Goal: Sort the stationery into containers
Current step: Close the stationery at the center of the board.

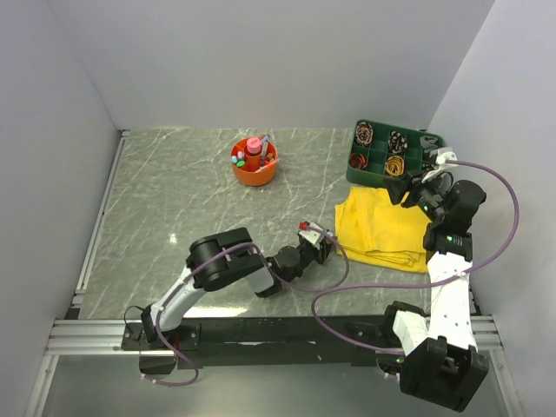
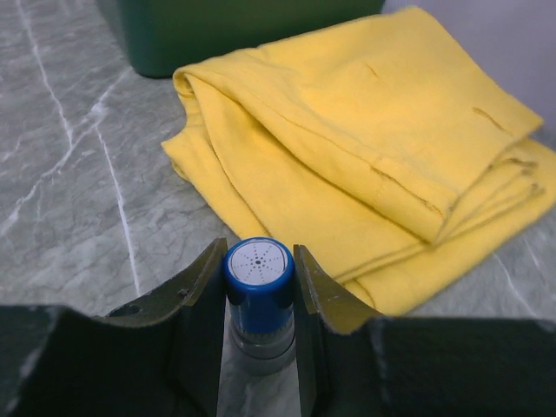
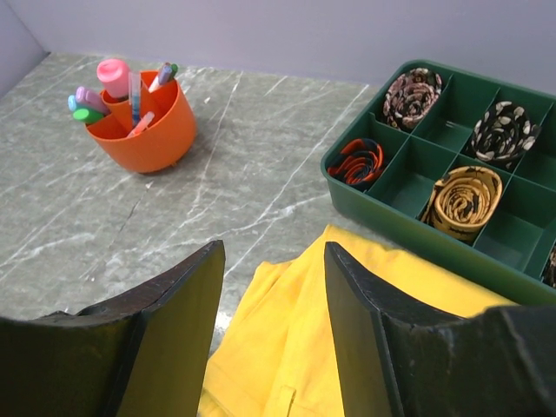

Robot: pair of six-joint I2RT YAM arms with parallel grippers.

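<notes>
My left gripper [image 1: 320, 243] [image 2: 259, 261] is shut on a blue-capped marker [image 2: 258, 280] with a white end and a grey body, low over the table just left of the yellow cloth [image 1: 382, 228]. The orange organiser [image 1: 254, 165] [image 3: 143, 126] stands at the back centre and holds a pink tube [image 3: 113, 75] and several pens. The green tray [image 1: 368, 172] [image 3: 347, 187] sits at the back right. My right gripper [image 1: 408, 187] [image 3: 274, 287] is open and empty above the cloth's far edge, near the tray's front wall.
The tray's cells hold coiled rolls, orange-black [image 3: 358, 162], yellow [image 3: 465, 193] and patterned [image 3: 413, 94]. The folded cloth [image 2: 365, 148] [image 3: 287, 347] lies between both grippers. White walls close in the table on three sides. The tray's wall [image 2: 243, 30] shows beyond the cloth.
</notes>
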